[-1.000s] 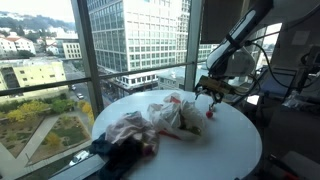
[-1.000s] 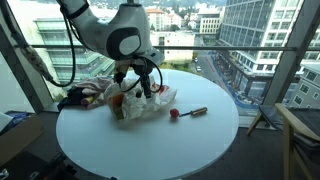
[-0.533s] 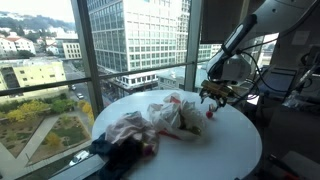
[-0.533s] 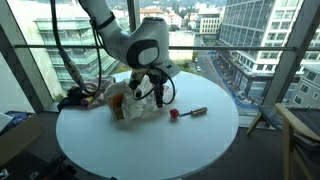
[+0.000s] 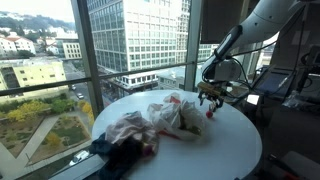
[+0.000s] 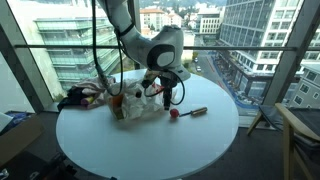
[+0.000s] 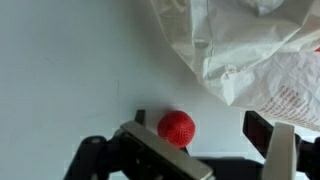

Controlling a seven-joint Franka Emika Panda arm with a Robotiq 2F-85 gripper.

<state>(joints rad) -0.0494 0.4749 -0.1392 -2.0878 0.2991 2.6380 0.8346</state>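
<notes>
Wrist view: the round white table (image 7: 60, 70) carries a crumpled white plastic bag (image 7: 250, 50). In an exterior view the Robotiq gripper (image 6: 170, 97) hangs just beside the bag (image 6: 135, 100), jaws spread wide and grasping nothing. The small red ball (image 7: 177, 127) rests on the table just beside the bag's edge, not touching it, between the fingers and nearer the one farther from the bag. A short brown stick (image 6: 196, 111) lies farther from the bag than the ball (image 6: 174, 114).

Arm (image 6: 124, 20) in a high arch, wrist (image 6: 166, 52) low, gripper (image 6: 172, 97) vertical and downward-facing, jaws wide apart.
</notes>
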